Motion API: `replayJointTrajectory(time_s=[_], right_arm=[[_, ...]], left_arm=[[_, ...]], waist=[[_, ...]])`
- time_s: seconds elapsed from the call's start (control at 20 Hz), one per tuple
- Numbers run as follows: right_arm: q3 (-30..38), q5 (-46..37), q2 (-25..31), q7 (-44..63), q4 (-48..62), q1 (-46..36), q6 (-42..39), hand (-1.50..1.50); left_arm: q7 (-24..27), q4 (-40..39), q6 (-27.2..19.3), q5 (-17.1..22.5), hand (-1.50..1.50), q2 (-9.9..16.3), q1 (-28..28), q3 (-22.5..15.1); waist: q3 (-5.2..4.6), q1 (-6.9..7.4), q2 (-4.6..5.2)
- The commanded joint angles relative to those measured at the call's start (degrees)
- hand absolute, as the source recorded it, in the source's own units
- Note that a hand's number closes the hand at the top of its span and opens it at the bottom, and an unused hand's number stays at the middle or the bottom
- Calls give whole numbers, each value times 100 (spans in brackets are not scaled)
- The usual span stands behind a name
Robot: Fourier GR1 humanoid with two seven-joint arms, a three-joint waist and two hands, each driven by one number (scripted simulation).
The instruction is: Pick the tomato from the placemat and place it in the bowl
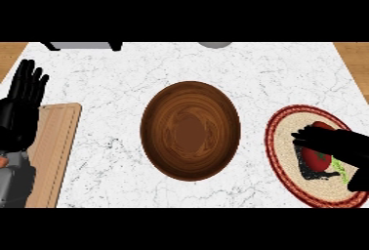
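Red shows between the black fingers of the right hand (337, 146), which lies over the tomato (317, 157) with its fingers not yet closed around it. Under that hand the tomato sits on the round woven placemat (282, 128), so as far as I can judge the lift has not begun: the grasp is being made, and the carry and release are all left to do. To that hand's left, across a strip of bare marble counter (108, 141), the wooden bowl (190, 130) holds nothing. Beyond the bowl, the left hand (22, 105) rests open with fingers straight, just beside a wooden cutting board (56, 146) that lies on its inner side.
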State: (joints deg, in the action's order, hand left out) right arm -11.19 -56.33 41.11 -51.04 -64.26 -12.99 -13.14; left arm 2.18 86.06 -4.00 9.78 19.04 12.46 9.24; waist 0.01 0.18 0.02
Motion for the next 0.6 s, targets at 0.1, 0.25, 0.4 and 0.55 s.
replayJointTrajectory(time_s=[0.1, 0.25, 0.4, 0.55], right_arm=[[40, -551, -443, -149, 1113, -468, 262, -150], [280, -602, -395, -541, 1415, -570, 632, -150], [377, -241, -406, -846, 968, -421, 553, 150], [293, -435, -717, -637, 1133, -460, 858, 150]], left_arm=[[-360, 72, -18, -66, 0, -23, 266, 43], [-104, 201, 252, 60, 0, 9, -165, 224], [-98, 27, 85, -73, 0, -102, 52, 159], [-417, 331, 387, 186, 0, 246, -34, 434]], waist=[[3, 25, 9], [2, 32, 5], [1, -11, -1], [2, 22, -3]])
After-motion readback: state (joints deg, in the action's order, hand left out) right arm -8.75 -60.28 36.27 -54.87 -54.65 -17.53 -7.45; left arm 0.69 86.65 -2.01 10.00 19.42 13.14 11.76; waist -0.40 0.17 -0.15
